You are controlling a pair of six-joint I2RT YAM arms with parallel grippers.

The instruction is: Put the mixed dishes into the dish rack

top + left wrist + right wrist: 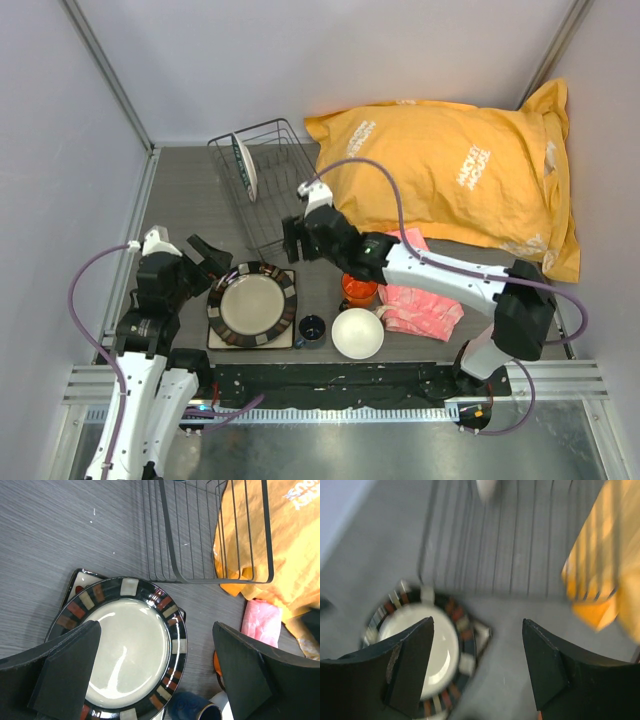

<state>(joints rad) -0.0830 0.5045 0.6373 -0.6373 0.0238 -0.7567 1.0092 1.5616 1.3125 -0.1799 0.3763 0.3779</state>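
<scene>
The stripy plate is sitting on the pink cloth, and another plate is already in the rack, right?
No. The stripy plate sits on a square cream plate with a dark edge, not the pink cloth, as the top view shows. Another plate is already in the rack.

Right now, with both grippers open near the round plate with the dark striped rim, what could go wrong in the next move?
The left gripper and right gripper both hang open near the round dark-rimmed plate; they might collide. That plate lies on the square cream plate with a dark edge, so a grasp at the rim may catch or drag the square plate. The right arm passes over the orange mug and could knock it.
</scene>
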